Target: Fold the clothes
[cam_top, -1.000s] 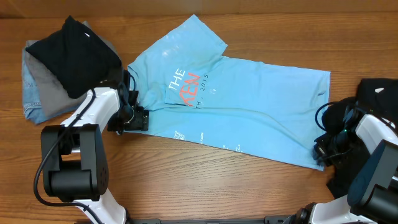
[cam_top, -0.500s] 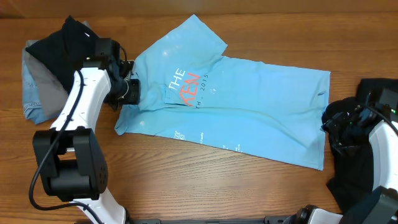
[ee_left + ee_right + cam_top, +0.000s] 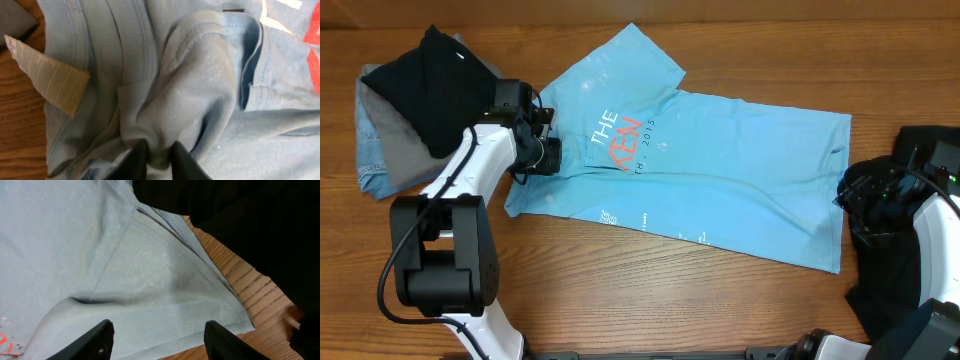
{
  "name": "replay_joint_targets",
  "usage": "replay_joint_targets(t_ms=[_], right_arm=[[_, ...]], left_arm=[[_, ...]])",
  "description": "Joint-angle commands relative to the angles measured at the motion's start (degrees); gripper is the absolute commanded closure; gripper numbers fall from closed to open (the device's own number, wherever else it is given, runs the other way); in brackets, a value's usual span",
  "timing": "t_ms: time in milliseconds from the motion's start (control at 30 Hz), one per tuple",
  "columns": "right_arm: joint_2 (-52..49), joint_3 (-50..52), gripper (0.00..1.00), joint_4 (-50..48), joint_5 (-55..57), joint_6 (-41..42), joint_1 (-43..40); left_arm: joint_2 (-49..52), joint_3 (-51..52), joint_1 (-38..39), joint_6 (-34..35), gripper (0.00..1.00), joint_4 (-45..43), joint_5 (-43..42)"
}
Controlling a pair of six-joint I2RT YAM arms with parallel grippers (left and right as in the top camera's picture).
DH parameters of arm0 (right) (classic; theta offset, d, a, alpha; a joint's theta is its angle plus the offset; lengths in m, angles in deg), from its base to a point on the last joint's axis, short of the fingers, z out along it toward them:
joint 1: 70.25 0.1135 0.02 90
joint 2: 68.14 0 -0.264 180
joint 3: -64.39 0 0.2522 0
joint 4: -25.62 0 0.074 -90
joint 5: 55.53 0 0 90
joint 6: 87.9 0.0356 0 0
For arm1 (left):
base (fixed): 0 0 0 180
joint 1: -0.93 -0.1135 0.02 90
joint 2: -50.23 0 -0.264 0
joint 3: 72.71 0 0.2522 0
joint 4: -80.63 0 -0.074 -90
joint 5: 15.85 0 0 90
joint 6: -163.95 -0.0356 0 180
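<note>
T-shirt (image 3: pixel 720 190) lay spread mid-frame in overhead. Left gripper (image 3: pixel 159 156) pinched fabric nr collar, mid-left, prob. to lift for a fold; right gripper (image 3: pixel 157 337) hung agape over hem, frame right.

A: Where is there room to pass?
B: Bare bench (image 3: pixel 650 300) along the near edge and at the far right corner.
A: Obstacles?
B: Stacked garments (image 3: pixel 420 100) fill the far left corner; black cloth (image 3: pixel 932 150) lines the right edge; the T-shirt (image 3: pixel 740 190) covers the middle.
</note>
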Motion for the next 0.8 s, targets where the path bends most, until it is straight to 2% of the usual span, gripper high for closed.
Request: replay_joint_targets(t_ms=[0, 267, 367, 433, 533, 633, 767], right_arm=[[0.3, -1.0, 0.38, -0.5, -0.3, -0.4, -0.2], [0.3, -1.0, 0.38, -0.9, -0.3, -0.4, -0.2], [0.3, -1.0, 0.38, -0.9, -0.3, -0.4, -0.2], [0.3, -1.0, 0.38, -0.9, -0.3, -0.4, -0.2], [0.3, -1.0, 0.38, -0.9, -0.3, -0.4, -0.2], [0.3, -1.0, 0.37, -0.9, -0.3, -0.4, -0.2], [0.3, -1.0, 0.37, -0.9, -0.3, -0.4, -0.2]], left_arm=[[1.1, 0.6, 0.1, -0.4, 0.96, -1.2, 0.5], [1.1, -6.6, -0.1, 0.0, 0.96, -6.5, 0.5], [1.1, -7.5, -0.1, 0.1, 0.87, -10.2, 1.4], [1.1, -7.5, -0.1, 0.1, 0.34, -11.3, 2.5], [1.1, -7.5, -0.1, 0.0, 0.05, -9.5, 7.6], [1.1, -7.5, -0.1, 0.0, 0.0, -4.2, 12.4], [1.1, -7.4, -0.1, 0.0, 0.03, 3.6, 13.4]])
